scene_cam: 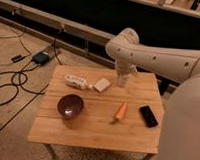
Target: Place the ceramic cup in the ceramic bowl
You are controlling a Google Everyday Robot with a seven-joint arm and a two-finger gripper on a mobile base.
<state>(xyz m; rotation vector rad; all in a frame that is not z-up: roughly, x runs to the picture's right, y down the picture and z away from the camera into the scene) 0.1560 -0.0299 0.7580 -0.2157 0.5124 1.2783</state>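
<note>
The dark maroon ceramic bowl [70,105] sits upright on the left half of the wooden table [91,131]. The small white ceramic cup [123,81] stands at the table's back, right of the middle. My gripper [123,74] hangs straight down from the white arm. I cannot tell if it holds the cup. The cup is well apart from the bowl, to its upper right.
A long white printed packet [76,82] and a beige block [102,85] lie at the back, left of the cup. A carrot [120,112] and a black device [148,116] lie at the right. Cables [13,83] and a black box [41,57] are on the floor at the left.
</note>
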